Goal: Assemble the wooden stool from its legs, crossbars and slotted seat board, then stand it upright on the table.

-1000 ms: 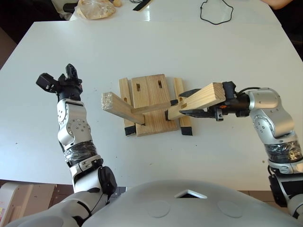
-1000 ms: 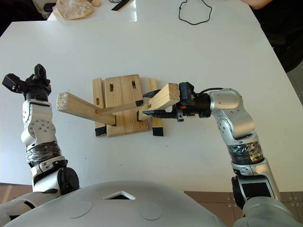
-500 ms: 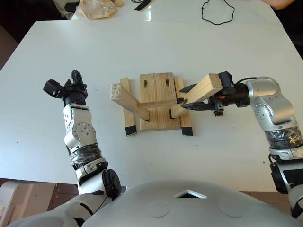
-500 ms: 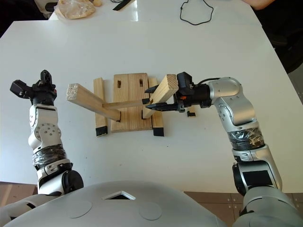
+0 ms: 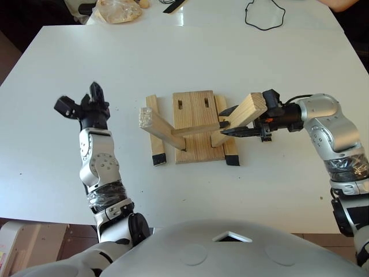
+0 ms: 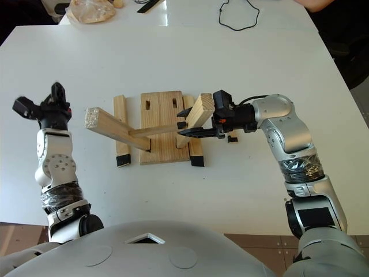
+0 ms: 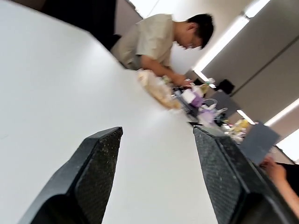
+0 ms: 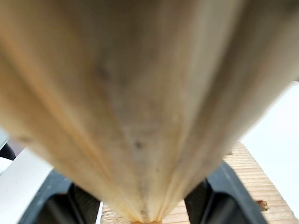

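The slotted seat board (image 5: pixel 197 130) lies flat mid-table. A loose leg (image 5: pixel 153 131) lies along its left side, and another leg (image 5: pixel 227 141) lies along its right side. In the board's slots stands a joined frame: a raised leg (image 5: pixel 157 126), a crossbar (image 5: pixel 195 128) and a second leg (image 5: pixel 249 111). My right gripper (image 6: pixel 187 122) is shut on that second leg (image 8: pixel 140 93), its fingers (image 8: pixel 56 205) either side of the wood. My left gripper (image 5: pixel 81 104) stands open and empty above the table, left of the board, its fingers (image 7: pixel 93 172) about half open.
A wooden piece with a black end (image 6: pixel 232 139) lies just right of the board. At the table's (image 5: pixel 300 190) far edge sit a plastic bag (image 5: pixel 117 10), a black cable (image 5: pixel 262 12) and a dark object (image 5: pixel 173 5).
My right gripper has tipped the joined frame steeper and moved it right together with the board. The board and the right flat leg shifted slightly right. My left arm drifted a little toward the board.
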You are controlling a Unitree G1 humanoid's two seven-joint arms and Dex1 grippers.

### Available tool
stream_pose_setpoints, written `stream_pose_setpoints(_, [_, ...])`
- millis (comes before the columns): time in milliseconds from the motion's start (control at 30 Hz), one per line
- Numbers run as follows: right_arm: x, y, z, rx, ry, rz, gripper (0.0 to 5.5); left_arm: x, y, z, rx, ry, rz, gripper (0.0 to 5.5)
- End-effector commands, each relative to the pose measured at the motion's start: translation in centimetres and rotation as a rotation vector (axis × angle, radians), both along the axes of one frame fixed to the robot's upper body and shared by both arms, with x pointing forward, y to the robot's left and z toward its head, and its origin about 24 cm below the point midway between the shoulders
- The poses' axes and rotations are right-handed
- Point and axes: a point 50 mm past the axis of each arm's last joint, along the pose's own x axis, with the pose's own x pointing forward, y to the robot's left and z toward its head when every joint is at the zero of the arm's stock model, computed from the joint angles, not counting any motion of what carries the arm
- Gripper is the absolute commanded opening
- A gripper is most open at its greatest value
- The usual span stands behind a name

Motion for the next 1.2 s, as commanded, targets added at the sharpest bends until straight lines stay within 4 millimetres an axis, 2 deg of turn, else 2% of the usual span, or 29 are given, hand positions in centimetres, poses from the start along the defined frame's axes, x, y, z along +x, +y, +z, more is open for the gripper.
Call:
stream_pose_setpoints(33, [-0.2,-0.5,-2.4,-0.086,0.106,-0.07,2.04,-1.7,-4.9,12.3,0.264,-0.449,-0.397,2.82])
stream_pose_setpoints(67, [-0.1,-0.4,-2.4,-0.082,0.107,-0.081,2.04,-3.1,-6.7,14.4,0.344,-0.546,-0.535,2.82])
stream_pose_setpoints(133, [0.2,-0.2,-2.6,-0.078,0.108,-0.108,2.04,-5.6,-9.4,16.3,0.463,-0.664,-0.765,2.82])
stream_pose_setpoints(200, [0.7,0.2,-3.1,-0.084,0.101,-0.15,2.04,-6.8,-10.6,16.8,0.481,-0.69,-0.875,2.82])
stream_pose_setpoints(267, [1.0,0.6,-3.4,-0.069,0.1,-0.187,2.04,-6.6,-11.5,16.7,0.412,-0.651,-0.887,2.82])
stream_pose_setpoints(367, [1.0,1.0,-3.9,-0.063,0.099,-0.21,2.04,-4.3,-12.8,13.9,0.286,-0.363,-0.84,2.82])
stream_pose_setpoints(467, [1.5,1.3,-3.9,-0.062,0.094,-0.241,2.04,-4.9,-14.3,10.9,0.357,-0.151,-0.909,2.4])
stream_pose_setpoints(567, [2.0,1.2,-3.8,-0.066,0.074,-0.273,2.04,-5.2,-15.0,9.8,0.345,-0.046,-0.909,1.93])
stream_pose_setpoints(700, [2.5,1.2,-3.6,-0.072,0.065,-0.285,2.04,-5.4,-15.7,8.5,0.418,0.053,-0.883,1.29])
stream_pose_setpoints(967, [3.4,1.3,-2.8,-0.111,0.029,-0.271,2.04,-4.4,-15.1,6.4,0.527,0.202,-0.721,0.1])
stream_pose_setpoints(1033, [3.7,1.2,-2.6,-0.129,0.012,-0.263,2.04,-4.4,-14.9,5.8,0.547,0.23,-0.728,0.0])
stream_pose_setpoints(1100, [3.9,1.1,-2.5,-0.141,0.013,-0.26,2.04,-4.7,-14.9,4.4,0.546,0.291,-0.786,0.0])
stream_pose_setpoints(1200, [4.2,1.7,-2.0,-0.141,0.018,-0.243,2.04,-5.8,-15.4,1.2,0.573,0.417,-0.872,0.0])
